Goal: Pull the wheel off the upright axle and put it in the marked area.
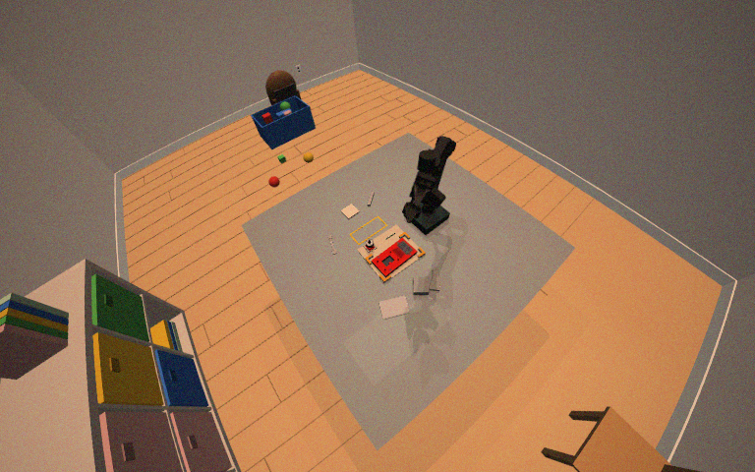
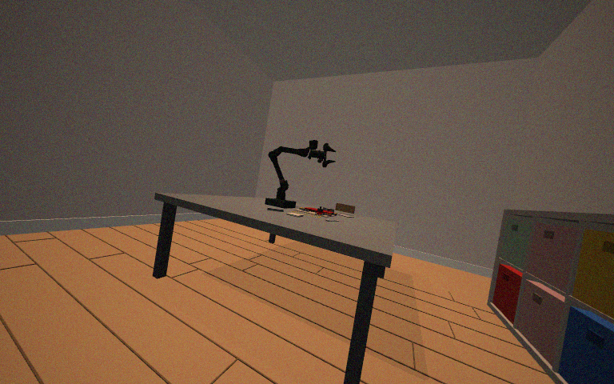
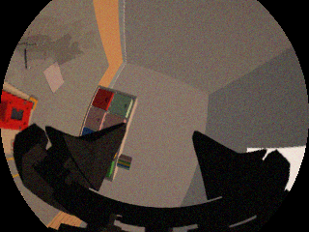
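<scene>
The gripper (image 2: 328, 155) hung high above the grey table (image 2: 226, 209) with its jaws spread wide and nothing between them, while the small wheel (image 1: 369, 243) sat on its upright axle at the corner of the red-topped board (image 1: 392, 254), just beside the yellow-outlined marked area (image 1: 368, 229).

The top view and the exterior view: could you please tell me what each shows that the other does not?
Only the top view shows the yellow-outlined marked area, the wheel on its axle beside the red tray, and the blue bin with loose balls on the floor. Only the exterior view shows the table's legs and the gripper held open, high above the tabletop. Both show the arm, the table and the drawer shelf.
</scene>
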{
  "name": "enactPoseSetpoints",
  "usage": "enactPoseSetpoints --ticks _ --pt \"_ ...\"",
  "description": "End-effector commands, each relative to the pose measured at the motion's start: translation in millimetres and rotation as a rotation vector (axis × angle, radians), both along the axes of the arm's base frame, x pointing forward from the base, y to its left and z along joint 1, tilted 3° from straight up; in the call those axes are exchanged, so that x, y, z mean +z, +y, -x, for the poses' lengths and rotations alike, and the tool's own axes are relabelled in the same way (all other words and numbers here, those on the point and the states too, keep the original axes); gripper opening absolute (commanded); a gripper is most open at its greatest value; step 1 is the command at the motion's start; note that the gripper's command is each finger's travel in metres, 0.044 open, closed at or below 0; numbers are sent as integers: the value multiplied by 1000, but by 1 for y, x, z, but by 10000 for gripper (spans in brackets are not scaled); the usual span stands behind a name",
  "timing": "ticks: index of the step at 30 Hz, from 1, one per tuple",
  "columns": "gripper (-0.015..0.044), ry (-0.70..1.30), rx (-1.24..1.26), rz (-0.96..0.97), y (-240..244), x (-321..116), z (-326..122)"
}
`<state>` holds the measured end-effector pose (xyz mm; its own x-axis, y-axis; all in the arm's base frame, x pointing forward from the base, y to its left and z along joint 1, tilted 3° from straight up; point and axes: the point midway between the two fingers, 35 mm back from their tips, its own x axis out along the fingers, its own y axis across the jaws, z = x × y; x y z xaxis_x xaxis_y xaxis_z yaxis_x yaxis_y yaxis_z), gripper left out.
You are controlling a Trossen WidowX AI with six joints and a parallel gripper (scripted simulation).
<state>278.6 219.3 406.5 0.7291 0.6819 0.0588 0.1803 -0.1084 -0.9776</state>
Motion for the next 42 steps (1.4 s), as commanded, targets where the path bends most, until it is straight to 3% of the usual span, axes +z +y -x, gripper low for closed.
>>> enactPoseSetpoints --ticks 1,4,10,21,32,42 --pt "374 3 -1 -1 0 -1 -1" --pt "300 55 -21 -12 -4 -9 -10" --pt "300 186 -66 -38 -10 -28 -29" --pt "300 765 -338 -180 -46 -119 -90" --pt "300 1308 -791 -414 -108 -214 -115" --pt "300 1692 -1377 -688 -176 -289 -101"
